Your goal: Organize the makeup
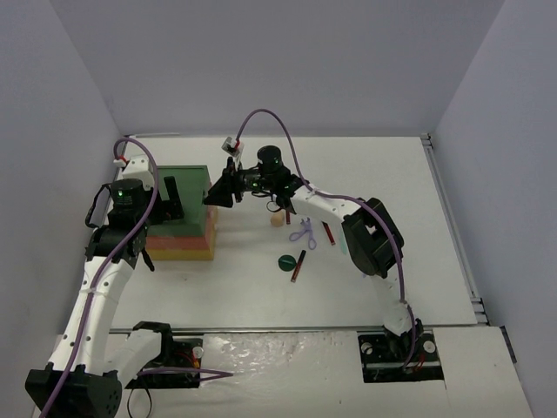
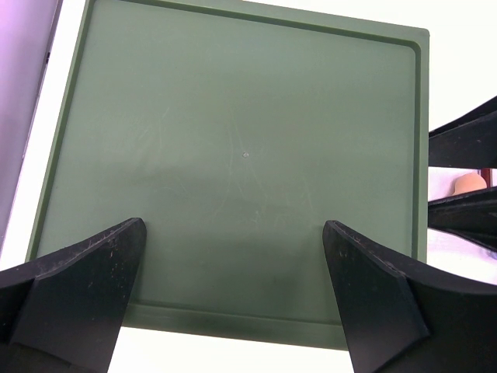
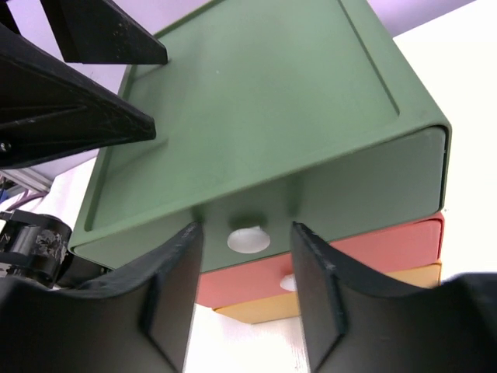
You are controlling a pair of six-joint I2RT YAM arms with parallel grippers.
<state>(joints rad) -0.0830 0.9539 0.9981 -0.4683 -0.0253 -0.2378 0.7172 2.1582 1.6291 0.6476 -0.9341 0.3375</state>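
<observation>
The makeup lies on the table right of the drawer box (image 1: 184, 187): a peach sponge (image 1: 277, 220), a lavender scissor-like tool (image 1: 305, 233), a dark-red stick (image 1: 328, 232), a dark green disc (image 1: 286, 262) and a dark-red/black stick (image 1: 298, 265). My left gripper (image 1: 171, 202) is open and empty just above the box's green top (image 2: 233, 140). My right gripper (image 1: 214, 193) is closing at the box's front, its fingers either side of the green drawer's white knob (image 3: 248, 238), not closed on it. The sponge also shows in the left wrist view (image 2: 470, 183).
The box has a green drawer (image 3: 365, 179) over a red one (image 3: 388, 245) and a yellow one (image 3: 404, 280), all shut. The right arm's purple cable (image 1: 261, 117) arches above the table. Grey walls close in the table's left, back and right.
</observation>
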